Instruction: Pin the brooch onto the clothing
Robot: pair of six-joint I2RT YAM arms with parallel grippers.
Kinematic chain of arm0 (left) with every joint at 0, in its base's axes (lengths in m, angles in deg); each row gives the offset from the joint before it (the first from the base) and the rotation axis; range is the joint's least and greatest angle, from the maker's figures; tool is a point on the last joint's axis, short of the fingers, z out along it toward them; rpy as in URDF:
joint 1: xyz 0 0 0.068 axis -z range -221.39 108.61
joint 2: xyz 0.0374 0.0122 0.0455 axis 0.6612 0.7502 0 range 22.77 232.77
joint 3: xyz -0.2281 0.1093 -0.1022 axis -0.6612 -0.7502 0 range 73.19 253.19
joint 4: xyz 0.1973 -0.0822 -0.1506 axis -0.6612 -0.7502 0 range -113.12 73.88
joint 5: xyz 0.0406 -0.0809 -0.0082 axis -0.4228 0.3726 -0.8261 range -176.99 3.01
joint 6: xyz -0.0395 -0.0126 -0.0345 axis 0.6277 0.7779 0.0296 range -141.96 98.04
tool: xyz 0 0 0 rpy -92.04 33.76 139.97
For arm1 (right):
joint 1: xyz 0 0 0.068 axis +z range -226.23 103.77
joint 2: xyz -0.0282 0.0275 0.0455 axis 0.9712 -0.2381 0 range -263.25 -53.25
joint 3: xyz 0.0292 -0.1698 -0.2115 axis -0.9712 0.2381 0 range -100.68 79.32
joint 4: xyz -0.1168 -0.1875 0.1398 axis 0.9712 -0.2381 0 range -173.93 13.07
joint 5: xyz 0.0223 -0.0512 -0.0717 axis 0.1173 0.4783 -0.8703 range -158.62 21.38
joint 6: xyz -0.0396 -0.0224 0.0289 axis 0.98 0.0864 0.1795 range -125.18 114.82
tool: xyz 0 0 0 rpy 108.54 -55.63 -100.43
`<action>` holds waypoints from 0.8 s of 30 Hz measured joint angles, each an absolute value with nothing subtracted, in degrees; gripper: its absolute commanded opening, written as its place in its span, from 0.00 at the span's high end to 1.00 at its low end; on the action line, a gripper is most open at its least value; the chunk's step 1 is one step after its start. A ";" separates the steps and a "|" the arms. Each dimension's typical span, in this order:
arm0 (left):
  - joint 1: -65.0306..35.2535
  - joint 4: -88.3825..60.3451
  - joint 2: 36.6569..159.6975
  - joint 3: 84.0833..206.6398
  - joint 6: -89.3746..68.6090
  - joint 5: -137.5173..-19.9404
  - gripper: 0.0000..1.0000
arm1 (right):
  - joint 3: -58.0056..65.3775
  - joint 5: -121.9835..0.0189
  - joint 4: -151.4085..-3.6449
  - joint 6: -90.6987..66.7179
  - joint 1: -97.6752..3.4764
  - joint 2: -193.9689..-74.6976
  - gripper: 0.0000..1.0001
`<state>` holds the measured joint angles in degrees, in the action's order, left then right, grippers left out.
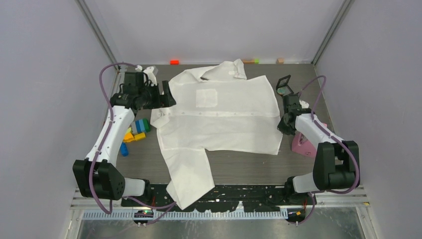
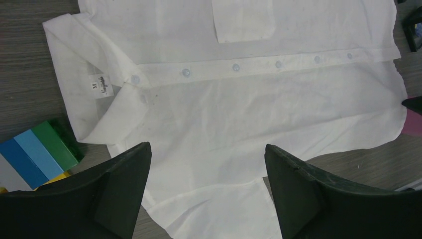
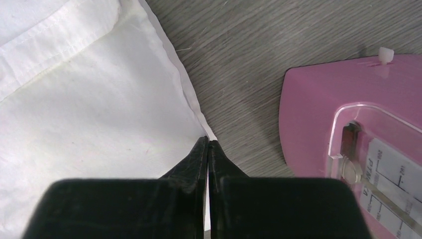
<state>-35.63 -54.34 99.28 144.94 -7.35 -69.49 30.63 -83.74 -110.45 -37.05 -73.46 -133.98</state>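
Note:
The white short-sleeved shirt [image 1: 224, 114] lies spread on the table, collar to the left and chest pocket [image 1: 206, 98] up. My left gripper [image 1: 169, 94] is open and empty, hovering over the collar end; in the left wrist view [image 2: 206, 149] its jaws stand wide apart above the collar [image 2: 99, 94] and button placket. My right gripper [image 1: 284, 127] is shut, with its tips at the shirt's right hem edge [image 3: 174, 64] in the right wrist view [image 3: 208, 142]. I cannot tell whether it pinches fabric. The brooch shows in the open black case at the back right.
A pink flat device [image 1: 303, 143] lies just right of my right gripper, also in the right wrist view [image 3: 348, 129]. A small open black case [image 1: 284, 85] stands at the back right. Coloured blocks [image 1: 137, 130] lie left of the shirt.

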 measured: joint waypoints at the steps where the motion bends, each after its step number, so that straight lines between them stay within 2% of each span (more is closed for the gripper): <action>1: -35.63 -54.36 99.11 144.94 -7.44 -69.65 0.12 | 30.79 -84.02 -110.54 -37.08 -73.46 -133.92 0.82; 2: -35.63 -54.43 98.93 144.94 -7.48 -69.84 0.12 | 30.81 -84.15 -110.69 -37.12 -73.48 -133.81 0.68; 4: -35.63 -54.62 98.69 144.94 -7.55 -70.06 0.10 | 30.79 -84.48 -111.19 -36.84 -73.48 -133.13 0.54; 9: -35.63 -55.37 98.49 144.94 -8.14 -71.18 0.09 | 27.90 -84.63 -113.44 -34.45 -73.48 -130.96 0.34; 12: -35.63 -56.02 98.49 144.94 -8.86 -71.94 0.07 | 24.21 -84.87 -113.51 -32.60 -73.48 -130.64 0.30; 17: -35.63 -56.31 98.49 144.94 -9.10 -72.05 0.08 | 18.31 -85.09 -112.96 -30.10 -73.66 -131.75 0.29; 24: -35.63 -56.33 98.49 144.94 -9.62 -72.44 0.08 | 10.48 -84.98 -110.01 -23.87 -75.97 -142.70 0.28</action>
<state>-35.63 -56.33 98.49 144.94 -9.62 -72.44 10.48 -84.98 -110.01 -23.87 -75.97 -142.70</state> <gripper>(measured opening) 0.921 0.705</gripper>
